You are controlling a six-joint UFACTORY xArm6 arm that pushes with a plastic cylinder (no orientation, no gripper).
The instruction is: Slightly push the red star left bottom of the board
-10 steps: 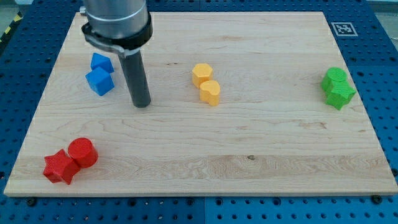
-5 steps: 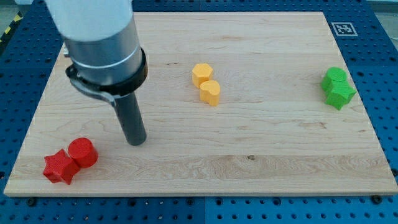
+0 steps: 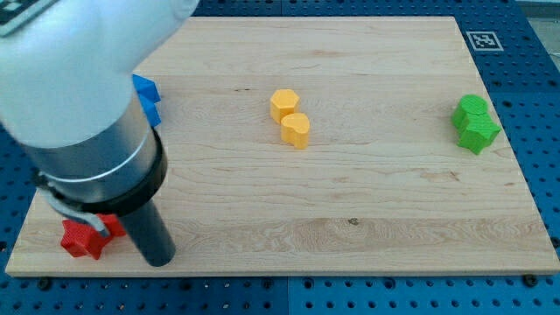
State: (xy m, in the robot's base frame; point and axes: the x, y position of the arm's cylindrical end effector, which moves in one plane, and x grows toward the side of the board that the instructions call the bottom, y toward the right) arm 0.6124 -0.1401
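The red star [image 3: 80, 240] lies at the board's bottom left corner, partly hidden by the arm. The red cylinder beside it is almost wholly hidden behind the rod; only a sliver [image 3: 115, 226] shows. My tip [image 3: 158, 259] rests on the board just right of the red star and the cylinder, near the bottom edge. The arm's large grey body covers the left part of the board.
Two blue blocks [image 3: 147, 96] peek out from behind the arm at the upper left. Two yellow blocks [image 3: 290, 117] sit touching near the top centre. Two green blocks [image 3: 474, 123] sit together at the right edge. The wooden board [image 3: 367, 210] lies on a blue perforated table.
My tip has moved down and to the left, from the board's left middle to the bottom edge beside the red blocks. The arm now hides most of the red cylinder and part of the blue blocks.
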